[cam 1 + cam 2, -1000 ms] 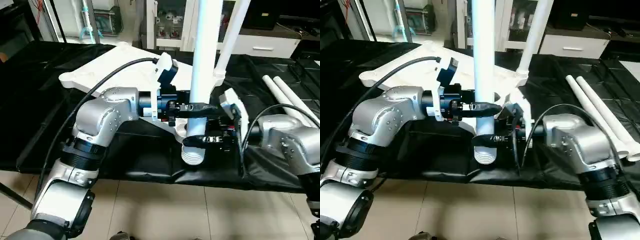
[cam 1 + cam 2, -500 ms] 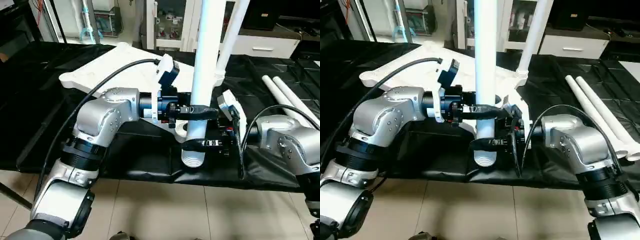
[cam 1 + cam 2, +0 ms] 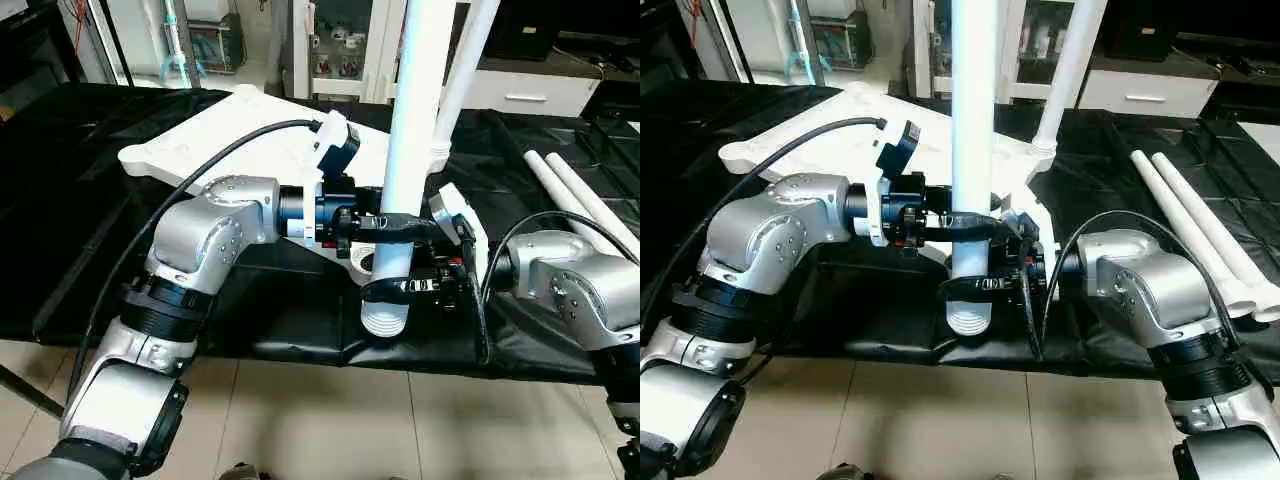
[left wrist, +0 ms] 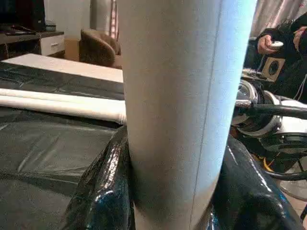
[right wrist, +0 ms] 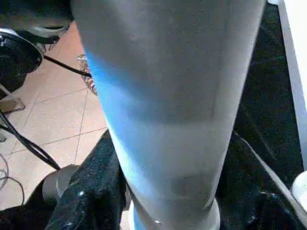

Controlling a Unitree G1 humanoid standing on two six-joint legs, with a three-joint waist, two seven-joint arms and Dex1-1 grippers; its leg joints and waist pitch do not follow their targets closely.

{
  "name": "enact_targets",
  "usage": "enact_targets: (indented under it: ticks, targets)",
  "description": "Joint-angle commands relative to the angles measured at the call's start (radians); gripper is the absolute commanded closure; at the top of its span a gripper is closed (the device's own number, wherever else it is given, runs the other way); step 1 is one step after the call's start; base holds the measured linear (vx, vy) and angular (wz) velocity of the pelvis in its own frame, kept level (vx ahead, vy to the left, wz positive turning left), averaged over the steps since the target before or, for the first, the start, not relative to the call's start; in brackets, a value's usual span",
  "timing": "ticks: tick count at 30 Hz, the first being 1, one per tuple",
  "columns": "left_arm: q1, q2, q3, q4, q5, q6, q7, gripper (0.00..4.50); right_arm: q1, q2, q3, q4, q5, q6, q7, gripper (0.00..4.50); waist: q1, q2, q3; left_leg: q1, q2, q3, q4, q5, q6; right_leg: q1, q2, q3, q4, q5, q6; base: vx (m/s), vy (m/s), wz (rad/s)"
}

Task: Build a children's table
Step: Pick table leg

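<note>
Black-draped table (image 3: 90,180); both tools clamp leg (image 3: 415,120).

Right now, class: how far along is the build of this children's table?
Done: one leg stands in a far socket of the tabletop. In hand: the left gripper and right gripper clamp a second upright leg at the near corner. Left: two legs lying on the black cloth.

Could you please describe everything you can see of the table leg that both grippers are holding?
The held leg is a long, smooth white tube, seemingly plastic, standing near upright with its top out of frame. Its ribbed lower end hangs beside the table top's near corner socket, not visibly seated. The left gripper clasps it higher up, the right gripper just above the ribs.
</note>
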Motion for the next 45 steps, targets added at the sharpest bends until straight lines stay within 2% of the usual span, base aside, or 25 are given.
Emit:
enact_targets:
  ticks: [1,3,4,13,14,16,18,22,25,26,27,28,30,31,33,34,35,36,37,38,39,40,41,42,45]
  targets:
    - [-0.017,-0.001,-0.007,-0.013,0.006,0.0,0.002,2.63,-0.012,-0.006,0.006,-0.001,0.002,-0.006,0.011,2.36,-0.001,-0.011,-0.078,0.018,0.039,-0.017,-0.075,-0.104,0.029,0.059,-0.05,0.041,-0.063,-0.152,-0.244,0.0,0.0,0.0]
    - [-0.017,-0.003,-0.008,-0.015,0.006,0.002,0.0,2.63,-0.012,-0.004,0.007,0.003,0.002,-0.009,0.01,2.5,-0.001,-0.012,-0.077,0.018,0.038,-0.017,-0.075,-0.106,0.031,0.06,-0.05,0.041,-0.063,-0.156,-0.244,0.0,0.0,0.0]
    - [-0.017,-0.003,-0.008,-0.017,0.006,0.003,0.0,2.63,-0.012,-0.003,0.007,0.004,0.001,-0.01,0.009,2.5,0.0,-0.006,-0.077,0.018,0.038,-0.018,-0.075,-0.107,0.029,0.06,-0.05,0.041,-0.063,-0.159,-0.244,0.0,0.0,0.0]
    - [-0.015,-0.009,-0.005,-0.02,0.008,0.004,0.011,2.63,-0.002,0.006,-0.006,0.002,-0.007,-0.015,0.004,2.57,-0.002,-0.005,-0.078,0.02,0.039,-0.018,-0.076,-0.119,0.024,0.059,-0.048,0.041,-0.063,-0.144,-0.251,0.0,0.0,0.0]
    - [-0.016,-0.011,0.001,-0.017,0.001,0.019,0.019,2.28,-0.001,0.006,-0.008,0.002,-0.006,-0.016,0.002,2.57,-0.002,-0.006,-0.078,0.02,0.039,-0.018,-0.076,-0.119,0.024,0.06,-0.048,0.041,-0.063,-0.142,-0.252,0.0,0.0,0.0]
    - [-0.014,-0.011,0.008,-0.019,-0.01,0.035,0.019,1.93,0.001,0.005,-0.01,0.0,-0.006,-0.016,0.001,2.58,-0.002,-0.006,-0.077,0.019,0.038,-0.017,-0.076,-0.12,0.025,0.06,-0.048,0.041,-0.063,-0.144,-0.253,0.0,0.0,0.0]
    - [-0.007,-0.011,0.032,-0.033,-0.046,0.058,0.011,1.9,0.005,0.001,-0.014,-0.004,-0.004,-0.015,0.0,2.59,-0.001,-0.004,-0.077,0.021,0.038,-0.018,-0.077,-0.127,0.02,0.059,-0.049,0.04,-0.064,-0.155,-0.254,0.0,0.0,0.0]
    - [-0.004,-0.011,0.047,-0.038,-0.063,0.061,0.007,1.51,0.009,0.0,-0.018,-0.004,-0.009,-0.018,-0.001,2.6,-0.003,-0.004,-0.077,0.02,0.038,-0.018,-0.076,-0.122,0.022,0.06,-0.047,0.04,-0.063,-0.139,-0.257,0.0,0.0,0.0]
    - [-0.007,-0.019,0.111,-0.002,-0.071,0.021,0.043,1.39,0.02,-0.005,-0.038,-0.008,-0.02,-0.029,-0.031,2.61,-0.002,-0.004,-0.077,0.02,0.038,-0.018,-0.077,-0.128,0.021,0.06,-0.048,0.04,-0.065,-0.147,-0.255,0.0,0.0,0.0]
    - [-0.007,-0.019,0.111,-0.002,-0.071,0.021,0.043,1.38,0.02,-0.005,-0.038,-0.008,-0.02,-0.029,-0.031,2.61,-0.003,0.003,-0.077,0.02,0.038,-0.019,-0.076,-0.128,0.017,0.06,-0.048,0.041,-0.064,-0.145,-0.255,0.0,0.0,0.0]
    - [-0.007,-0.02,0.131,0.006,-0.075,0.015,0.055,1.38,0.025,-0.007,-0.043,-0.008,-0.025,-0.034,-0.041,2.61,-0.003,0.0,-0.077,0.021,0.038,-0.018,-0.076,-0.134,0.015,0.06,-0.047,0.04,-0.066,-0.146,-0.254,0.0,0.0,0.0]
    - [0.006,-0.006,0.171,0.011,-0.087,0.022,0.076,1.38,0.047,-0.006,-0.074,-0.008,-0.031,-0.045,-0.083,2.61,-0.003,0.001,-0.078,0.021,0.037,-0.018,-0.076,-0.136,0.013,0.06,-0.047,0.04,-0.065,-0.146,-0.252,0.0,0.0,0.0]
    - [0.016,0.005,0.184,0.009,-0.092,0.028,0.083,1.38,0.059,-0.003,-0.092,-0.008,-0.033,-0.052,-0.106,2.61,-0.003,0.003,-0.077,0.022,0.037,-0.018,-0.077,-0.142,0.008,0.059,-0.047,0.04,-0.067,-0.154,-0.247,0.0,0.0,0.0]
    - [0.037,0.027,0.182,-0.003,-0.089,0.032,0.072,1.38,0.071,-0.001,-0.11,-0.015,-0.035,-0.06,-0.128,2.61,-0.004,0.009,-0.077,0.022,0.036,-0.019,-0.078,-0.145,0.007,0.058,-0.045,0.039,-0.066,-0.157,-0.242,0.0,0.0,0.0]
    - [0.062,0.053,0.182,-0.013,-0.087,0.043,0.06,1.38,0.083,0.001,-0.13,-0.023,-0.042,-0.071,-0.157,2.61,-0.007,0.005,-0.076,0.021,0.035,-0.019,-0.08,-0.154,0.003,0.058,-0.045,0.039,-0.069,-0.173,-0.232,0.0,0.0,0.0]
    - [0.103,0.082,0.193,-0.027,-0.072,0.037,0.069,1.38,0.1,0.006,-0.159,-0.041,-0.05,-0.091,-0.198,2.61,-0.01,0.016,-0.076,0.022,0.035,-0.019,-0.081,-0.165,-0.003,0.057,-0.044,0.039,-0.071,-0.18,-0.228,0.0,0.0,0.0]
    - [0.109,0.084,0.195,-0.029,-0.069,0.034,0.073,1.38,0.102,0.007,-0.163,-0.044,-0.051,-0.094,-0.203,2.61,-0.01,0.014,-0.076,0.021,0.036,-0.02,-0.081,-0.165,-0.006,0.057,-0.045,0.039,-0.07,-0.178,-0.225,0.0,0.0,0.0]
    - [0.171,0.08,0.229,-0.029,0.043,-0.073,0.234,1.38,0.118,0.045,-0.215,-0.059,-0.115,-0.183,-0.348,2.61,-0.012,0.021,-0.077,0.02,0.04,-0.023,-0.082,-0.166,-0.013,0.055,-0.045,0.039,-0.072,-0.171,-0.218,0.0,0.0,0.0]
    - [0.184,0.078,0.236,-0.028,0.067,-0.097,0.27,1.38,0.121,0.054,-0.225,-0.062,-0.129,-0.202,-0.38,2.61,-0.021,0.015,-0.076,0.017,0.034,-0.021,-0.082,-0.168,-0.02,0.057,-0.041,0.037,-0.073,-0.172,-0.206,0.0,0.0,0.0]
    - [0.191,0.074,0.24,-0.029,0.084,-0.114,0.297,1.38,0.123,0.061,-0.231,-0.061,-0.143,-0.22,-0.407,2.61,-0.02,0.016,-0.08,0.02,0.035,-0.022,-0.08,-0.167,-0.02,0.06,-0.043,0.037,-0.071,-0.175,-0.201,0.0,0.0,0.0]
    - [0.231,0.053,0.265,-0.044,0.157,-0.164,0.433,1.38,0.134,0.106,-0.263,-0.051,-0.226,-0.311,-0.569,2.61,-0.025,0.007,-0.075,0.017,0.039,-0.021,-0.082,-0.166,-0.022,0.053,-0.045,0.038,-0.076,-0.197,-0.192,0.0,0.0,0.0]
    - [0.253,0.041,0.279,-0.061,0.18,-0.181,0.485,1.38,0.143,0.127,-0.279,-0.054,-0.249,-0.318,-0.635,2.61,-0.029,0.012,-0.075,0.022,0.032,-0.02,-0.083,-0.188,-0.03,0.052,-0.042,0.035,-0.081,-0.251,-0.177,0.0,0.0,0.0]
    - [0.288,0.022,0.299,-0.088,0.217,-0.229,0.556,1.38,0.167,0.155,-0.295,-0.074,-0.277,-0.314,-0.717,2.61,-0.029,0.01,-0.077,0.023,0.035,-0.021,-0.082,-0.183,-0.032,0.052,-0.042,0.036,-0.08,-0.254,-0.171,0.0,0.0,0.0]
    - [0.34,-0.006,0.315,-0.137,0.255,-0.247,0.643,1.38,0.228,0.202,-0.302,-0.145,-0.29,-0.298,-0.776,2.61,-0.034,0.005,-0.071,0.019,0.036,-0.02,-0.087,-0.19,-0.025,0.05,-0.039,0.037,-0.086,-0.273,-0.155,0.0,0.0,0.0]
    - [0.358,-0.011,0.316,-0.155,0.262,-0.231,0.672,1.38,0.252,0.221,-0.303,-0.174,-0.29,-0.294,-0.791,2.61,-0.034,0.01,-0.076,0.019,0.037,-0.022,-0.091,-0.179,-0.008,0.051,-0.038,0.038,-0.082,-0.235,-0.146,0.0,0.0,0.0]
